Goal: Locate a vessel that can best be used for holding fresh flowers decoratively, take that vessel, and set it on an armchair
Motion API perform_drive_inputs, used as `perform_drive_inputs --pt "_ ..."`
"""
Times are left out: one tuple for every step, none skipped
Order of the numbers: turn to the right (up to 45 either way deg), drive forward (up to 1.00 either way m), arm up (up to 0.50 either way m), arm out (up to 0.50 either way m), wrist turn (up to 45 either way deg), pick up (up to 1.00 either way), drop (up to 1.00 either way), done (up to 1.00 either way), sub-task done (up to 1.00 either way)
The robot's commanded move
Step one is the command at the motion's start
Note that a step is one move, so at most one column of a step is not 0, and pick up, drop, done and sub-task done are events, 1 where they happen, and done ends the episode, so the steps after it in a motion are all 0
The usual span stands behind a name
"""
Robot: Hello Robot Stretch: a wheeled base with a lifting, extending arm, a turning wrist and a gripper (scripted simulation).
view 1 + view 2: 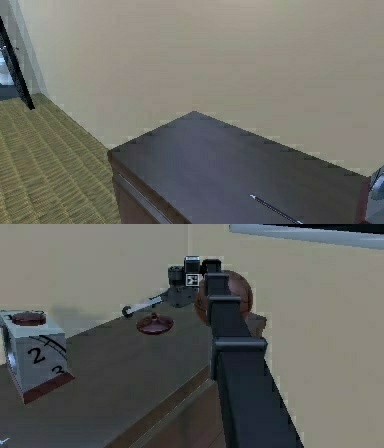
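Note:
A round reddish-brown vessel [240, 294] stands at the far end of a dark wooden tabletop [120, 364], partly hidden behind my arm [240, 374]. The arm reaches out over the tabletop toward it. Two white marked squares sit at the arm's far end, and my gripper [150, 302] points left from them, low above the wood. A small dark red dish-like thing [155, 325] lies just below the gripper. I cannot tell whether the gripper holds anything. The same tabletop [220, 160] fills the forward view's lower right.
A boxy clock [32, 359] with a red thing on top stands at the arm side view's left. A thin pen-like stick [276, 209] lies on the tabletop. Beige walls close in behind the table. Patterned carpet [50, 160] and a dark doorway [12, 60] lie at the forward view's left.

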Motion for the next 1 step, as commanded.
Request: perform_drive_inputs --pt "0.0 0.00 0.00 0.00 18.0 0.00 0.00 0.00 0.00"
